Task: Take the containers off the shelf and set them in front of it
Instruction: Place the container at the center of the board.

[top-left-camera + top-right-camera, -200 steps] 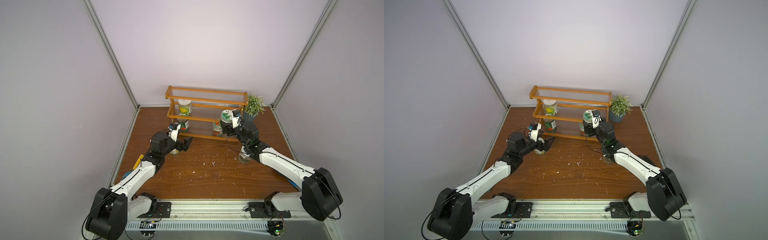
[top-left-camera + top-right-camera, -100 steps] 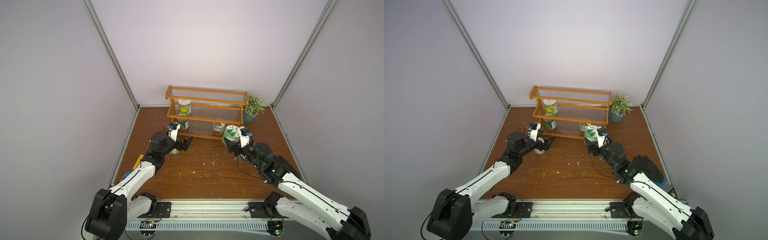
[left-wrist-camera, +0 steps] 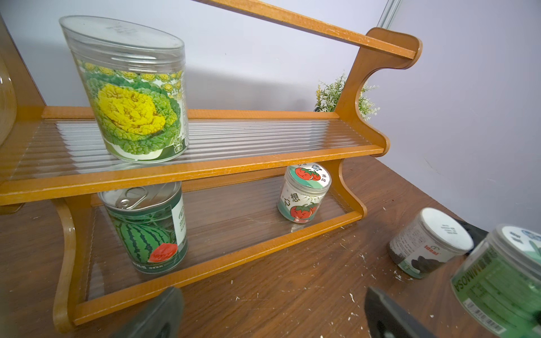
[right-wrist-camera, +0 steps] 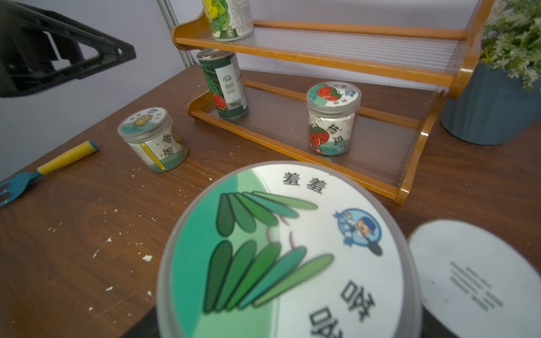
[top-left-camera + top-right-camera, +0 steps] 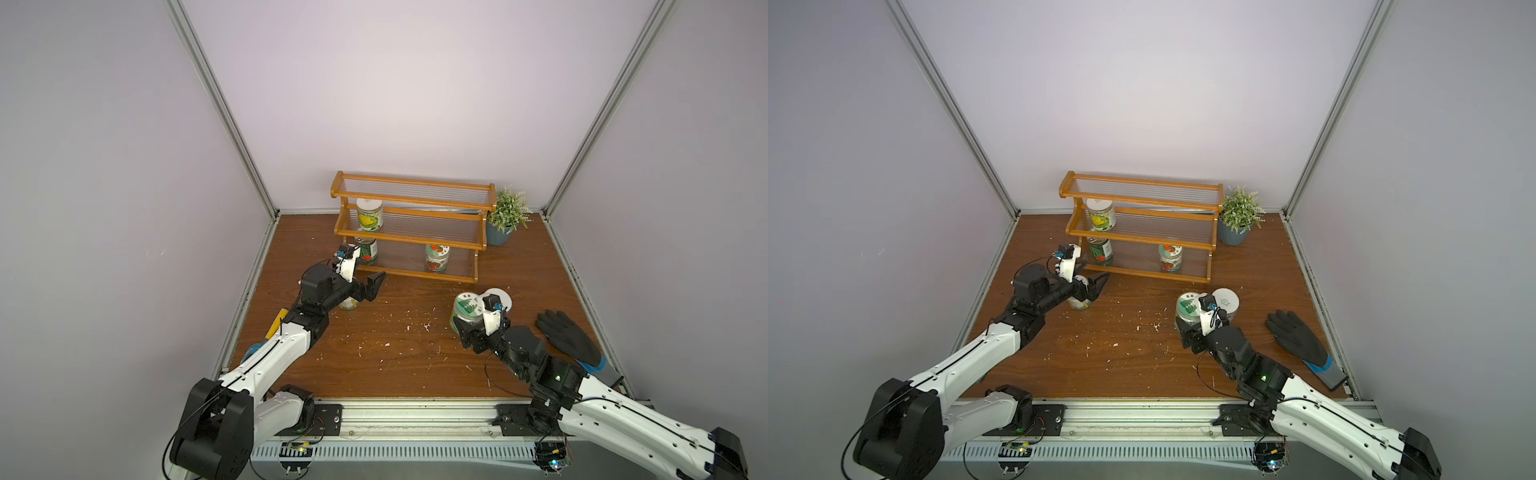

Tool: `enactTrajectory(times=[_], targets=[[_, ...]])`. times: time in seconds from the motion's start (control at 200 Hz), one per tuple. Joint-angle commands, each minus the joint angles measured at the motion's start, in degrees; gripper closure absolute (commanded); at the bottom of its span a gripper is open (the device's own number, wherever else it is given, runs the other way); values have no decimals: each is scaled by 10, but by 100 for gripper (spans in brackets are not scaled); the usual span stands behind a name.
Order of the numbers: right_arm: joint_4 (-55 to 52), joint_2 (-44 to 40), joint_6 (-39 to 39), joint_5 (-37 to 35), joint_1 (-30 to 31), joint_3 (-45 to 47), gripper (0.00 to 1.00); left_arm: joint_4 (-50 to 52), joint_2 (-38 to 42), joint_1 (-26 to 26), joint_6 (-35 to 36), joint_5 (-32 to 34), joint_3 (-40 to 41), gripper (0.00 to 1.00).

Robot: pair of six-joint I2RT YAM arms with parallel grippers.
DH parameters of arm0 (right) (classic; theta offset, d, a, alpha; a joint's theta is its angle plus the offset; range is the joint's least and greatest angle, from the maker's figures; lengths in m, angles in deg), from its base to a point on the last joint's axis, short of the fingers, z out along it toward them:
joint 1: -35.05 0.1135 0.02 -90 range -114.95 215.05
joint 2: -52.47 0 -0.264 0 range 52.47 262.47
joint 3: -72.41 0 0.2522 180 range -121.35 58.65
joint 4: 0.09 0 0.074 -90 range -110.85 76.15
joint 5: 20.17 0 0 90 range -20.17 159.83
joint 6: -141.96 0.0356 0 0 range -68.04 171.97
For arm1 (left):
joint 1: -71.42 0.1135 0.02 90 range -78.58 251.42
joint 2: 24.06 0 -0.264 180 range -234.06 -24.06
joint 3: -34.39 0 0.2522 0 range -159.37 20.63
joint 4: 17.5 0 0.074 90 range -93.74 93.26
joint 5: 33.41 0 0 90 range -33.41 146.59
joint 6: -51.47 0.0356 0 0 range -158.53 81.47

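The right claw point(image 5: 468, 332) is closed around the lower body of the green-leaf jar point(image 5: 466, 308), a clear pot with a white lid printed with feathery green leaves and a green label round its side. It holds the jar slightly tipped, just beside the white-lidded jar point(image 3: 430, 243) that stands on the surface point(image 5: 395, 353) in front of the right end of the shelf point(image 5: 415, 240). Whether the base touches the wood I cannot tell. That spot looks chosen to line the jar up with its neighbour, so I judge this to be the setting-down. The left claw point(image 3: 272, 295) gapes fully open and empty, close by the sunflower jar point(image 4: 153, 139) and facing the shelf, probably readied for the next pick. Three containers are on the shelf: the watermelon can point(image 5: 368, 254) and tomato jar point(image 5: 436, 257) on the bottom tier, and the yellow-flower jar point(image 5: 370, 216) on the middle one.
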Motion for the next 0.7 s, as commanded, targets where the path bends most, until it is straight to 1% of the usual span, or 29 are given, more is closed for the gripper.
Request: enactTrajectory(times=[0.0, 0.23, 0.385, 0.525, 0.696], targets=[[-7, -16, 60, -86, 19, 6, 58, -16, 6, 6, -2, -12, 0, 0], [-39, -22, 145, -190, 71, 47, 59, -12, 5, 6, 0, -12, -2, 0], [-57, -33, 191, -240, 94, 68, 59, -7, 4, 6, 6, -13, -4, 0], [-82, -35, 221, -263, 104, 63, 59, -3, 3, 6, 8, -14, -6, 0], [-121, -14, 303, -269, 125, 63, 59, 0, 6, 5, 10, -15, -6, 0]])
